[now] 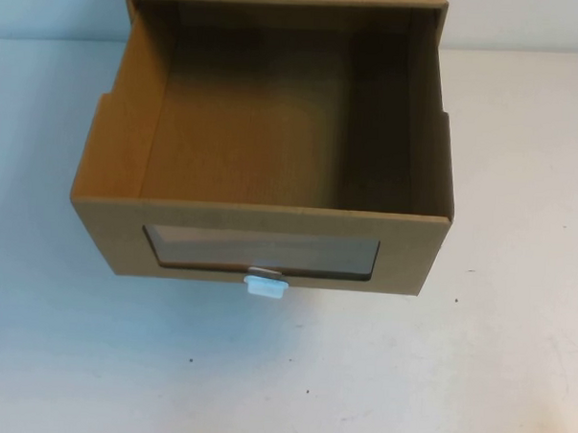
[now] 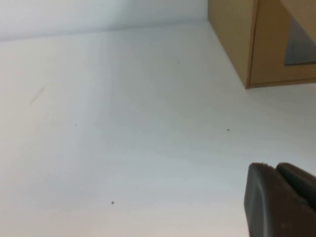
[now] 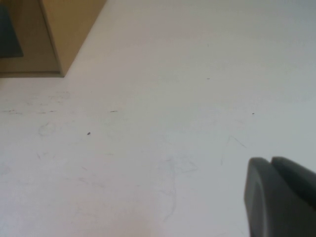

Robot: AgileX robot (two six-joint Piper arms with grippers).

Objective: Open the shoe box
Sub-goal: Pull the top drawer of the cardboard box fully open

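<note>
Shoe box [image 1: 419, 136] mid-worktop [image 1: 513, 370], drawer [image 1: 106, 230] slid out toward robot, pull tab [image 1: 266, 286] in front. Opening looks done. Left gripper [image 2: 274, 170] and right gripper [image 3: 270, 163] low over worktop beside box, jaws clenched, empty. Next move: probably none.

Both closed, hovering low — left tool [image 2: 276, 168], right tool [image 3: 271, 161].

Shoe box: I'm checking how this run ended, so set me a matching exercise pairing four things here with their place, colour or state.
Things:
1. drawer
2. pull tab
3. left gripper
4. right gripper

Descriptions:
a. light blue, at the drawer front's lower edge
b. over the table, off the drawer's right front corner, jaws shut
c. pulled out, nothing visible inside
d. over the table, off the drawer's left front corner, jaws shut

Pairs: 1-c, 2-a, 3-d, 4-b
</note>
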